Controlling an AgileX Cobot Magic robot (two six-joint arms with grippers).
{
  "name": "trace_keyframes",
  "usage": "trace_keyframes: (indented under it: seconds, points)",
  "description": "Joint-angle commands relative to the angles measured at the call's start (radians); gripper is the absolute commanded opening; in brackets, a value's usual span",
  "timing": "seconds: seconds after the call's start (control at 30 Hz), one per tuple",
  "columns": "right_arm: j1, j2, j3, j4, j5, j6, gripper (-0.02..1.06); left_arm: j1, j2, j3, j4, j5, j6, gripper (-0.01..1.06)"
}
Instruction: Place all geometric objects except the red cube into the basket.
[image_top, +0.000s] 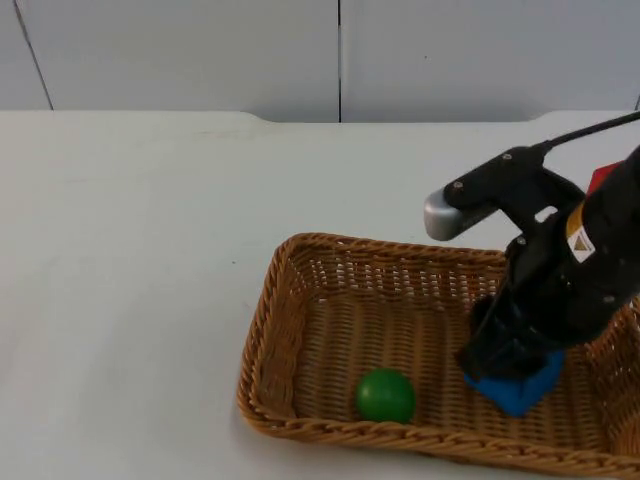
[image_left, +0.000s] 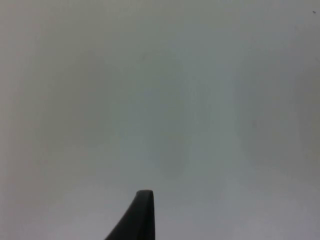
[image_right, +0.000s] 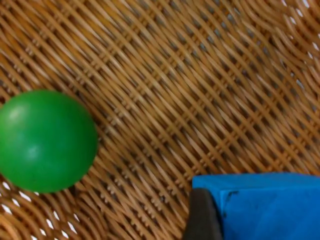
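A wicker basket (image_top: 268, 330) stands at the front right of the table. Inside it, a green ball (image_top: 385, 396) lies near the front wall, also seen in the right wrist view as the green ball (image_right: 46, 141). My right gripper (image_top: 505, 362) reaches down into the basket and is shut on a blue block (image_top: 520, 388), which sits low over the wicker floor. In the right wrist view the blue block (image_right: 270, 206) presses against one black fingertip (image_right: 202, 219). A red cube (image_top: 600, 178) peeks out behind the right arm, outside the basket. My left gripper (image_left: 142, 215) waits over bare white table.
The white table (image_top: 130, 260) stretches left of the basket and back to the grey partition wall (image_top: 200, 50). The basket's front rim (image_top: 420, 440) lies close to the table's near edge.
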Motion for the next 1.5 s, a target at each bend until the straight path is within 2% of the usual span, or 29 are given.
trace_keyframes:
  seconds: [0.0,0.07,0.1,0.17,0.77,0.93,1.1,1.13,1.23,1.47]
  points:
    - [0.002,-0.013,0.0,0.006,-0.015,0.0,0.56,0.003,-0.009,0.003,0.004,-0.004,-0.008,1.05]
    - [0.002,-0.032,0.0,0.032,-0.013,0.003,0.85,0.003,-0.009,0.003,0.005,-0.004,-0.008,1.05]
    - [0.002,-0.032,0.0,0.032,-0.013,0.003,0.85,0.003,-0.009,0.003,0.005,-0.004,-0.008,1.05]
    - [0.002,-0.074,0.0,0.032,-0.001,0.003,1.05,0.003,-0.009,0.003,0.005,-0.004,-0.008,1.05]
    - [0.002,-0.684,0.0,0.034,0.135,-0.011,1.05,0.003,-0.024,0.003,-0.01,0.0,0.008,1.05]
    - [0.002,-0.849,0.0,0.04,0.206,-0.014,1.05,0.003,-0.13,0.003,-0.088,0.023,0.121,1.05]
    - [0.002,-1.059,0.0,0.04,0.321,-0.038,1.05,0.003,-0.37,0.005,-0.256,0.029,0.299,1.05]
    - [0.002,-1.059,0.0,0.04,0.321,-0.038,1.05,0.003,-0.37,0.005,-0.256,0.029,0.299,1.05]
    - [0.002,-1.182,0.001,0.04,0.41,-0.042,1.05,0.003,-0.496,0.006,-0.282,0.081,0.345,1.05]
    - [0.002,-1.376,0.001,0.04,0.574,-0.076,1.05,0.003,-0.702,0.007,-0.28,0.226,0.342,1.05]
